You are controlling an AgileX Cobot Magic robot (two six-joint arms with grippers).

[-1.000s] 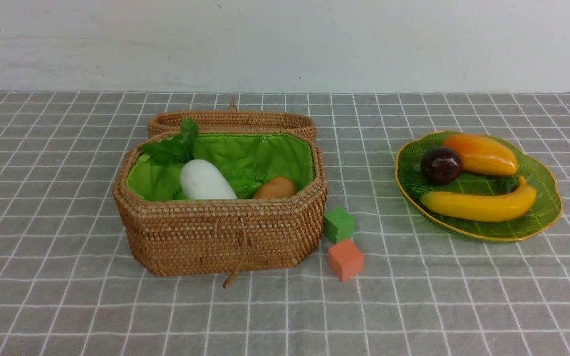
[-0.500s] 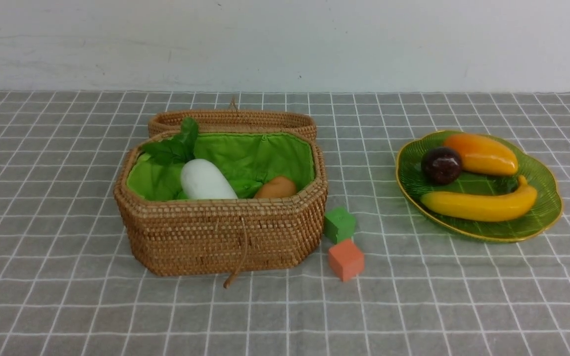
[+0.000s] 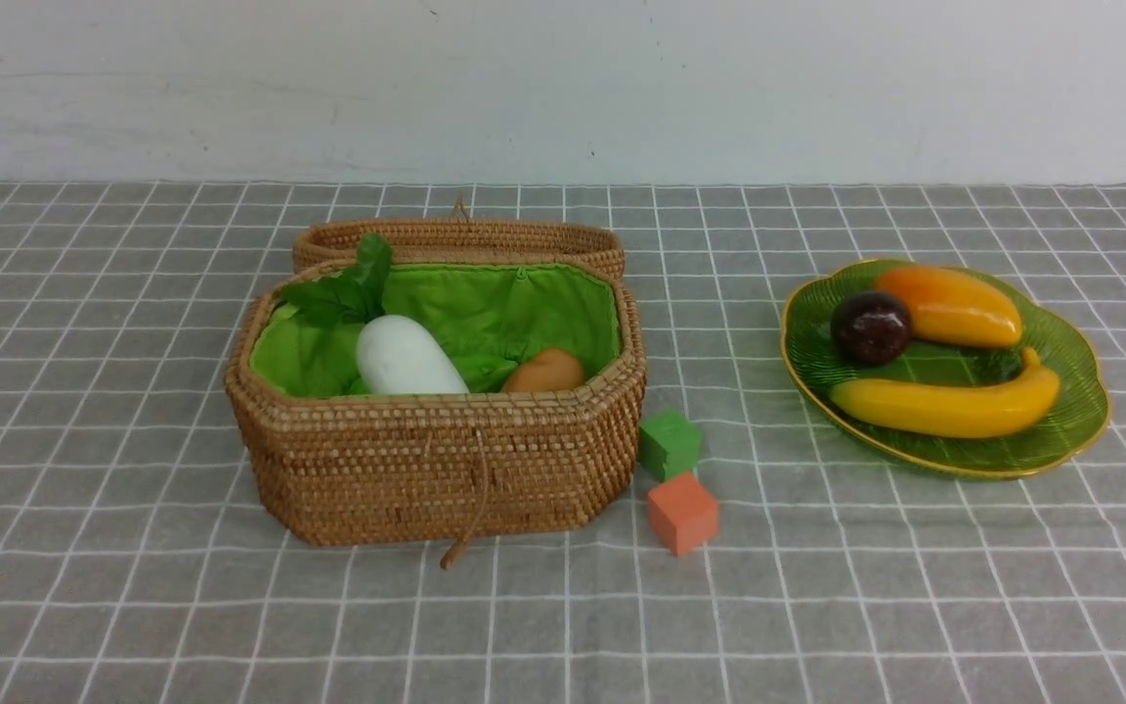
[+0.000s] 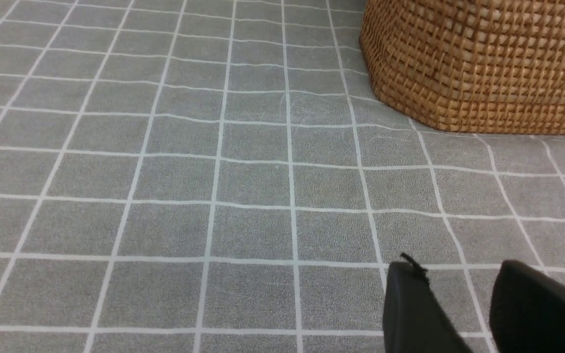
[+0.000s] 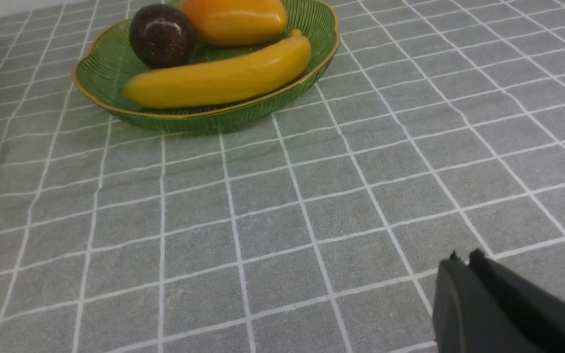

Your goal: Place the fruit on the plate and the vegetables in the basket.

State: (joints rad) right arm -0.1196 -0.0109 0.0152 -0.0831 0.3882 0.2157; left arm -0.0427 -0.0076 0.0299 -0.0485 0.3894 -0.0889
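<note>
The wicker basket [image 3: 436,460] stands left of centre with its lid folded back. Inside it lie a white radish [image 3: 405,357] with green leaves and a brown potato [image 3: 545,372]; anything deeper in the basket is hidden. On the green plate [image 3: 1061,430] at the right rest the mango [image 3: 949,305], the banana [image 3: 944,406] and the dark mangosteen [image 3: 871,328]. Neither arm appears in the front view. My left gripper [image 4: 459,267] hovers open over bare cloth near the basket's wall [image 4: 478,63]. My right gripper [image 5: 464,257] is shut and empty, well short of the plate [image 5: 115,63].
A green cube [image 3: 669,443] and an orange cube [image 3: 682,512] sit on the cloth just right of the basket. The grey checked tablecloth [image 3: 915,587] covers the whole table up to the white wall behind.
</note>
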